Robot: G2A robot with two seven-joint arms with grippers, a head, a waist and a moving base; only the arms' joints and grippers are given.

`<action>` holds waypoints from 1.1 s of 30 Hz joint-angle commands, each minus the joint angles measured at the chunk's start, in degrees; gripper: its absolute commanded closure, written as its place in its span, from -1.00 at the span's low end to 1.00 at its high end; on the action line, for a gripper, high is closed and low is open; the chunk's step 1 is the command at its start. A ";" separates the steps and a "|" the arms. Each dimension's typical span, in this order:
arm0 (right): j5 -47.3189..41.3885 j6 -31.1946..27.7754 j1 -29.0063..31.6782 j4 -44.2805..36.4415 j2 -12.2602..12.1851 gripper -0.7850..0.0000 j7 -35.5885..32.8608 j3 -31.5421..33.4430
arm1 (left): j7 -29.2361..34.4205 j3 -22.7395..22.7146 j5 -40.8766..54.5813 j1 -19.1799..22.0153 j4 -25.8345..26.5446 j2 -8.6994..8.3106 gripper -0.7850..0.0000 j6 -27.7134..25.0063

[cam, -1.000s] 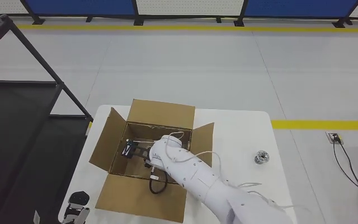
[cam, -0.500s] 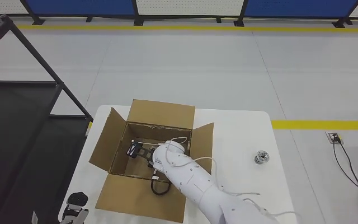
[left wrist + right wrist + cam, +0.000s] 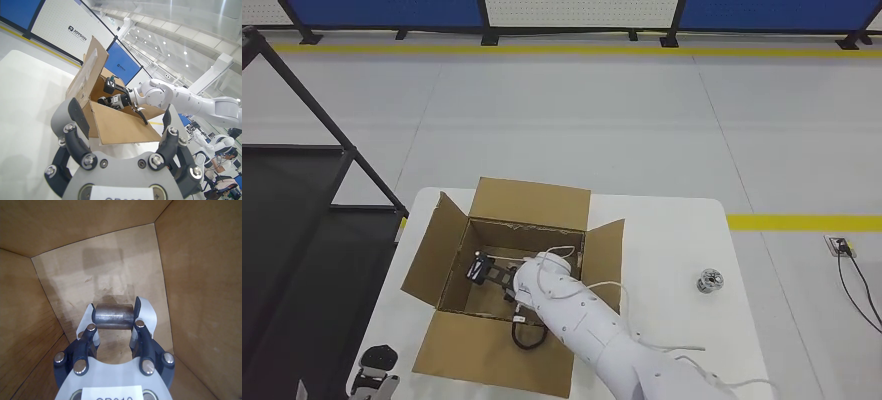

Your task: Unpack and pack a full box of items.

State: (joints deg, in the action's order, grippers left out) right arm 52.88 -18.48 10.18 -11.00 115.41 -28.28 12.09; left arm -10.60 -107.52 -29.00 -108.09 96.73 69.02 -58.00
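Observation:
An open cardboard box (image 3: pixel 504 205) stands on the white table, also seen as the cardboard box (image 3: pixel 121 125) from the left wrist. My right arm goes down into it; the right gripper (image 3: pixel 114 311) is opening around a dark metal cylinder (image 3: pixel 113 316), one finger at each flat end, just over the box floor (image 3: pixel 105 262). From above, the right gripper (image 3: pixel 480 268) sits in the box's left half. The left gripper (image 3: pixel 122 117) is open and holds nothing, near the table's front left corner, where the left gripper (image 3: pixel 377 365) lies outside the box.
A small shiny metal item (image 3: pixel 709 281) lies on the table (image 3: pixel 672 240) to the right of the box. All the box flaps (image 3: pixel 497 355) are folded outward. A black frame (image 3: pixel 322 130) stands off the table's left side.
The right gripper has shifted slightly to the right inside the box, and its arm has drawn a little nearer. The left gripper has stayed almost in place near the front edge.

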 commanded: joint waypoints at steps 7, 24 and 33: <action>0.55 0.20 0.12 -0.32 -0.02 -0.20 0.74 0.29 | 0.20 0.45 -1.00 -0.09 0.53 -0.06 -1.00 0.00; 0.89 -1.20 -1.52 -2.38 -0.42 -0.93 8.18 2.06 | -0.36 0.90 -2.14 0.12 0.76 0.01 -1.00 0.00; 2.03 -5.87 -1.58 -3.49 -2.65 -1.00 17.70 3.77 | 0.40 1.74 -3.00 0.69 1.06 0.19 -1.00 0.05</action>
State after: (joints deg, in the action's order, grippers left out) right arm 54.73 -23.83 8.49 -14.37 113.09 -11.32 15.71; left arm -10.35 -105.96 -31.86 -107.50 97.67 69.19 -57.94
